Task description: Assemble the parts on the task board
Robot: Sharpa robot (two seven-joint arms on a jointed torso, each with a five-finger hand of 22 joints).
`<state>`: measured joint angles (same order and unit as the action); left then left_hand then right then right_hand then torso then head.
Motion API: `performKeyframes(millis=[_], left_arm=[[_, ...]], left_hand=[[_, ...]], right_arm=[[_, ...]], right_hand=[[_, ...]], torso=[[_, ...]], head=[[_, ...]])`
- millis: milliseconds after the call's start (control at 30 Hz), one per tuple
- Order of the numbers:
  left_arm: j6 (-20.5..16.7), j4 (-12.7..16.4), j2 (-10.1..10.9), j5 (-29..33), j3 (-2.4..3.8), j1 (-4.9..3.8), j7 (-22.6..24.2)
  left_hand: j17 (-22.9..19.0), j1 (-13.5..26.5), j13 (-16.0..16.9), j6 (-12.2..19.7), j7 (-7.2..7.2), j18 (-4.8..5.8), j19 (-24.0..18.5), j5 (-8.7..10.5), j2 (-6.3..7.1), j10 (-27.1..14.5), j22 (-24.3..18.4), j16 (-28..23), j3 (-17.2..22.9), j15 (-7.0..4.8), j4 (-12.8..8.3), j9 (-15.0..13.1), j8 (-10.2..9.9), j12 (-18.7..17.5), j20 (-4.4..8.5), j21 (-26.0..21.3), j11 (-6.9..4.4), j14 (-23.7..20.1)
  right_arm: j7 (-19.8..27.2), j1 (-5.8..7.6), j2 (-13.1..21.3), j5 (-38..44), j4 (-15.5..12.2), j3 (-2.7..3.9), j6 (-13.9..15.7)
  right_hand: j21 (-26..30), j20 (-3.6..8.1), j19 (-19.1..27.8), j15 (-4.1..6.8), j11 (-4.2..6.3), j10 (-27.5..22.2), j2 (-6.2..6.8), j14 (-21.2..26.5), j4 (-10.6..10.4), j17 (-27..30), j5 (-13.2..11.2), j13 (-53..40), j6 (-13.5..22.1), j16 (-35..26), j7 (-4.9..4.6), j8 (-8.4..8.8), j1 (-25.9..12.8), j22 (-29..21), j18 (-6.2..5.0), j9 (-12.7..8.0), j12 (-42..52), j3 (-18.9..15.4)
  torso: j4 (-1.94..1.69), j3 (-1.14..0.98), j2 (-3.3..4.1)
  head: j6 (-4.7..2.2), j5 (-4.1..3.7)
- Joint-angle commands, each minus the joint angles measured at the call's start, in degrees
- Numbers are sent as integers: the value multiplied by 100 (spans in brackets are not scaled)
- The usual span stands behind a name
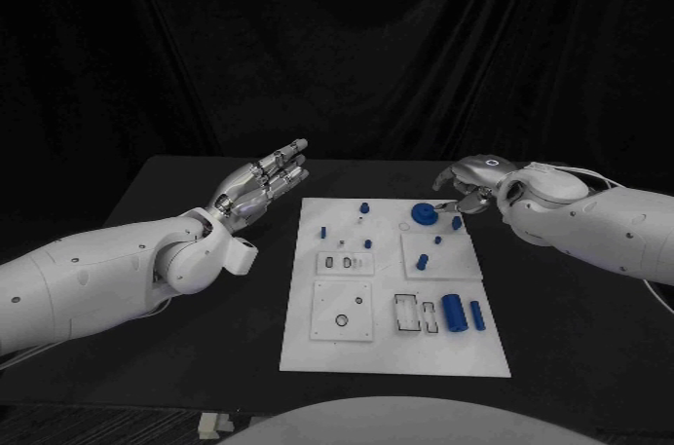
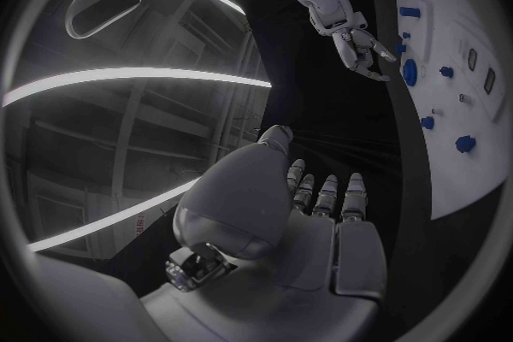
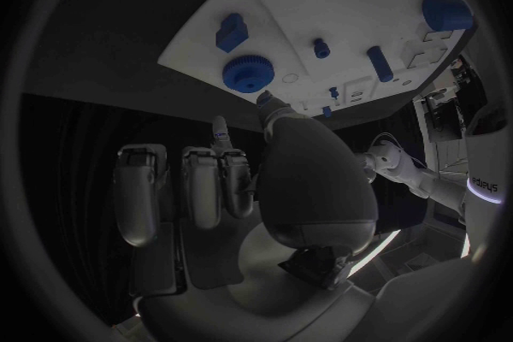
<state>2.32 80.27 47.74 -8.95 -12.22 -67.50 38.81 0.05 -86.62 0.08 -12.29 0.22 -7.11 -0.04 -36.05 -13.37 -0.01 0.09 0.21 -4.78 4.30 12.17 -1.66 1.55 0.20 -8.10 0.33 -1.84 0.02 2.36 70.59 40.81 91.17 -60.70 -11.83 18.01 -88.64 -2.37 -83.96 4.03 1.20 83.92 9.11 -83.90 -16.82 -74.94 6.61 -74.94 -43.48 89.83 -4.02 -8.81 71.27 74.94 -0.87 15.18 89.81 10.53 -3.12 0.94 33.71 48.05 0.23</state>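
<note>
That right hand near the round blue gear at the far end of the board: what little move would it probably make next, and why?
Probably a short reach down to pinch the blue gear. The right hand hovers just beside it at the task board's far end, holding nothing, its fingertips pointing at the gear, which lies loose. The left hand is open, off to the side.

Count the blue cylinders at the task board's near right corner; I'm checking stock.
2. A thick blue cylinder lies right of the rectangular slots; a slimmer blue cylinder lies beside it, nearer the task board right edge. None looks hidden there.
</note>
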Motion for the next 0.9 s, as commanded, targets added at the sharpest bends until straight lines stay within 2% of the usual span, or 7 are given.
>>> performKeyframes(millis=[33, 200, 433, 700, 900], left_arm=[[73, 14, -5, 8, 6, 5, 178], [80, 16, -1, 8, 6, 6, 179], [90, 16, 3, 8, 6, 6, 177], [101, 19, 1, 8, 6, 7, 175], [108, 16, 7, 8, 6, 7, 167]], left_hand=[[-5, -47, -8, 10, 34, -48, 4, -16, -14, 1, -9, -21, 29, 49, 8, 0, 19, -20, -32, -33, 20, -2], [-5, -47, -8, 10, 34, -48, 4, -16, -14, 1, -9, -21, 29, 49, 8, 0, 19, -20, -32, -33, 20, -2], [-5, -47, -8, 10, 34, -48, 4, -16, -14, 1, -9, -21, 29, 49, 8, 0, 19, -20, -32, -33, 20, -2], [-5, -48, -8, 11, 39, -52, 4, -17, -13, 1, -9, -21, 36, 59, 1, 0, 18, -20, -48, -33, 29, -2], [-5, -48, -8, 11, 39, -52, 4, -17, -13, 1, -9, -21, 36, 59, 1, 0, 18, -20, -48, -33, 29, -2]], right_arm=[[-124, -38, -37, -4, 65, 3, -110], [-113, -66, -92, -5, 130, 3, -159], [-87, -98, -174, -5, 188, 3, -240], [-51, -129, -249, -5, 244, 4, -241], [-20, -136, -284, -5, 266, 4, -204]], right_hand=[[23, -45, -469, -34, -50, 608, 7, -610, 14, -1506, -15, -1506, -46, 17, -12, -14, 95, 1417, 34, -10, 19, 41], [26, -46, -466, -34, -50, 608, 5, -610, 14, -1506, -10, -1506, -78, 17, -11, -30, 141, 1416, 33, -14, 19, 45], [35, -46, -460, -33, -51, 608, -12, -610, 22, -1506, 11, -1506, -139, 17, -11, -62, 271, 1413, 30, -25, 19, 67], [41, -45, -456, -31, -51, 608, -59, -610, 24, -1506, 222, -1506, -263, 17, -10, -130, 411, 1413, 29, -27, 19, 94], [46, -44, -453, -29, -49, 608, -68, -610, 30, -1506, 283, -1506, -324, 17, -8, -167, 455, 1412, 27, -16, 19, 100]], torso=[[1, -1, 1], [-2, -4, 5], [-6, 2, 2], [-5, 0, -1], [-4, 2, 0]], head=[[17, -12], [26, -3], [43, -11], [72, 4], [85, -1]])
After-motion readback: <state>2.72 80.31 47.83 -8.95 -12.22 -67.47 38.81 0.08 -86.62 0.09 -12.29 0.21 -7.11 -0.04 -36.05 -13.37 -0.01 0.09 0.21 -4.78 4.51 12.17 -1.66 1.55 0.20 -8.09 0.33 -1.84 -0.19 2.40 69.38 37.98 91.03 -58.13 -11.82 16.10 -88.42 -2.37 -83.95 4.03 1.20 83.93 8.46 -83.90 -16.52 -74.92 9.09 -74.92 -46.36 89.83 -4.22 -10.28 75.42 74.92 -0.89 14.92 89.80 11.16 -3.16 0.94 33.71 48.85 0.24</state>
